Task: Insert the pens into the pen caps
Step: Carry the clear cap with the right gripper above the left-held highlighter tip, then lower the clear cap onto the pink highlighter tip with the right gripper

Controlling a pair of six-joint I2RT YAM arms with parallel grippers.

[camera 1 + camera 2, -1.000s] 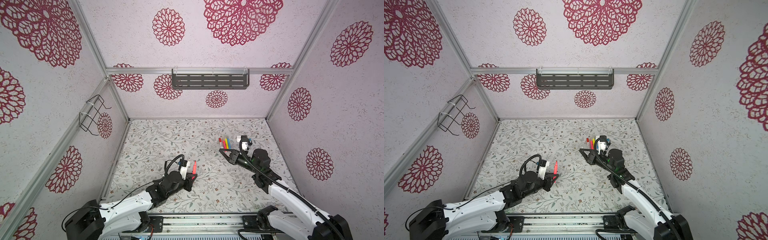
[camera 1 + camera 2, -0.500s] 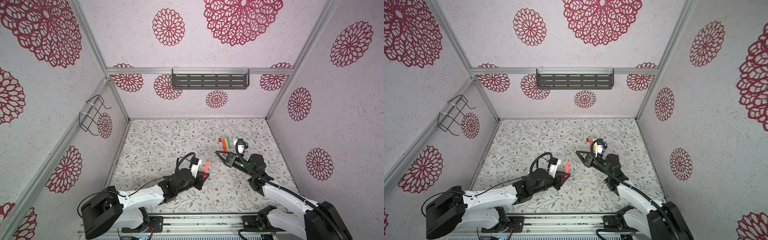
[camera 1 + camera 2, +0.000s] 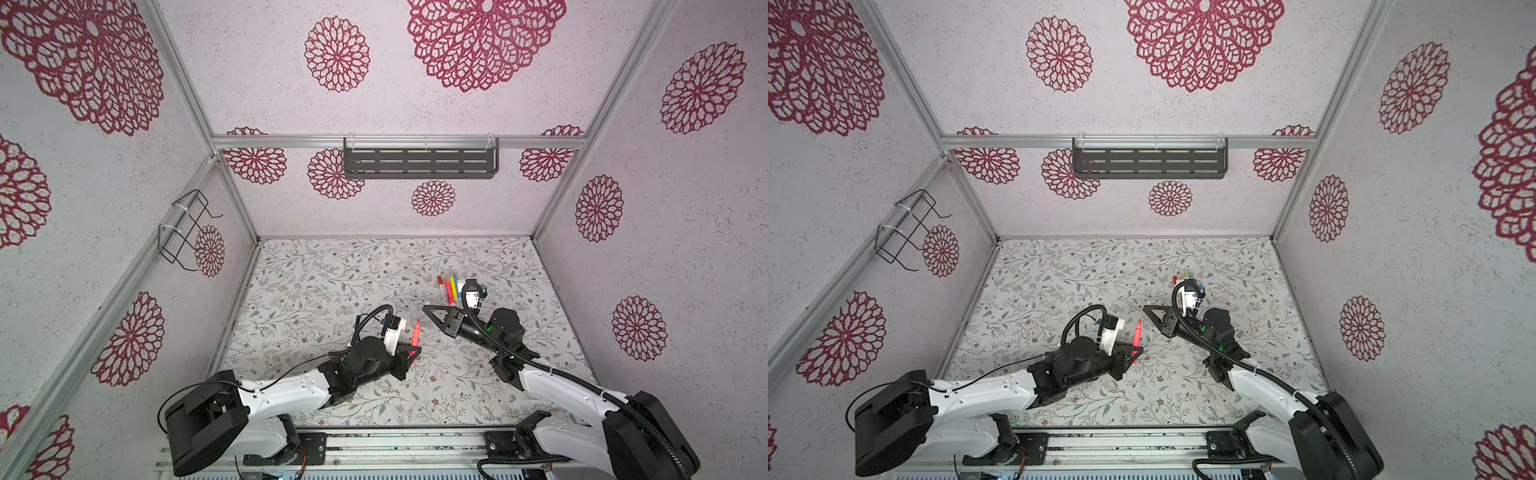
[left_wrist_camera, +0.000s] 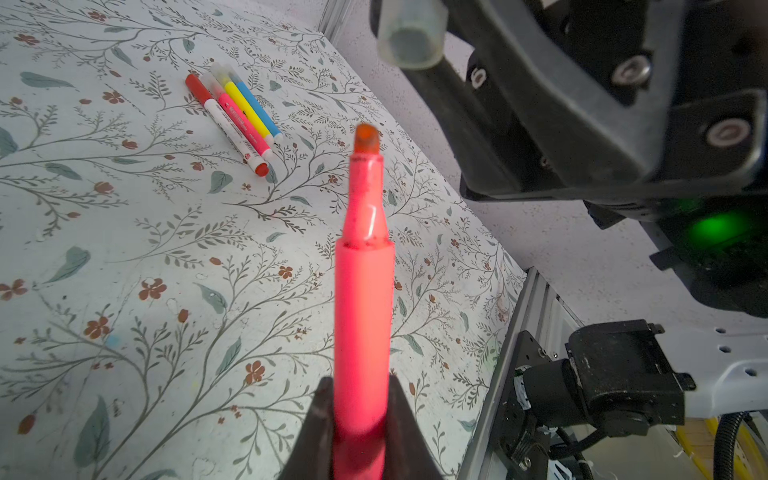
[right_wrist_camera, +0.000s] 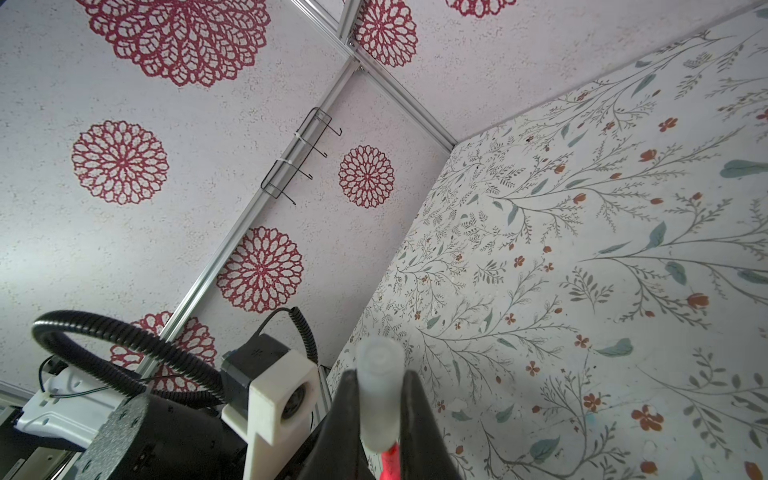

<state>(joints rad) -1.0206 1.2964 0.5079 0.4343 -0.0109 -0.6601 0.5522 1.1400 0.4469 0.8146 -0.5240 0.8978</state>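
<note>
Left wrist: left gripper (image 4: 359, 380) pinching 1 pen (image 4: 363, 299) has neared cap (image 4: 411, 37) pinched by right gripper (image 5: 379, 374); tip seemingly short, insertion next.

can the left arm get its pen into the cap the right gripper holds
Probably yes. The left gripper is shut on the pink pen, bare tip forward, and the clear cap in the right gripper sits just beyond, only air between. They look off line, so some aligning seems needed.

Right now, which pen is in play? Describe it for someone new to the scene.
On the flowered table, look front and centre at the left arm's fingers. They pinch a pink-red pen, lifted and uncapped; the other pens lie flat in a row.
</note>
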